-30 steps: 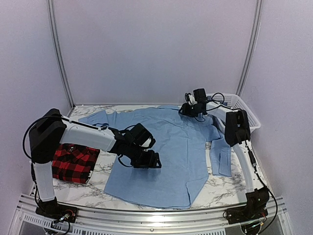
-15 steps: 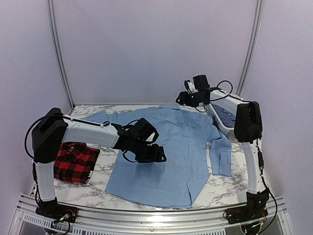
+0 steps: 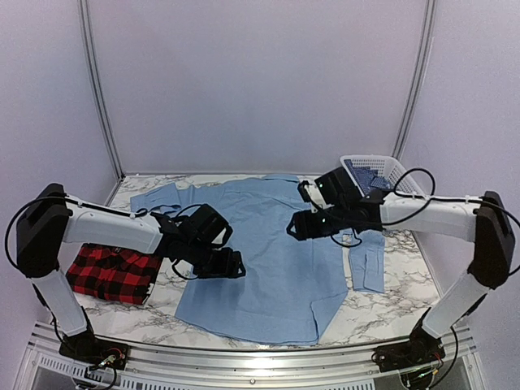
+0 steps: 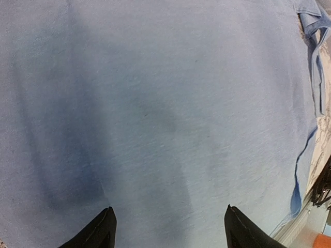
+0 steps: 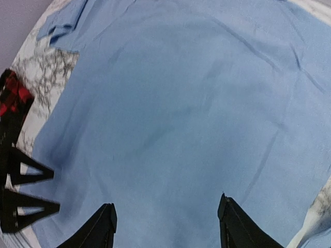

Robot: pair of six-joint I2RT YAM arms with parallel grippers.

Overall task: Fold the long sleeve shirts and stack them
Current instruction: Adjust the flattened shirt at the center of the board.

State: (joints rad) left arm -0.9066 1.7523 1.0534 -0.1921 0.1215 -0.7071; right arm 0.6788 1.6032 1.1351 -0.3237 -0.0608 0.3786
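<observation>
The spread shirt [image 3: 276,260] covers the middle of the table [image 3: 382,305]; the folded shirt [image 3: 110,272] lies left of it (just beside), and a basket [image 3: 406,175] stands far right.

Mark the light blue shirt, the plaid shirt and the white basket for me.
light blue shirt [image 3: 272,272]: top external view, middle of its body.
red-and-black plaid shirt [image 3: 106,276]: top external view, middle of the bundle.
white basket [image 3: 370,157]: top external view, far rim.

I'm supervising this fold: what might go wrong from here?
The left end effector and right end effector both hang open over the flat middle of the light blue shirt; pinching there would likely bunch it. They're close together and may collide. The sleeve near the basket could trail unfolded.
</observation>
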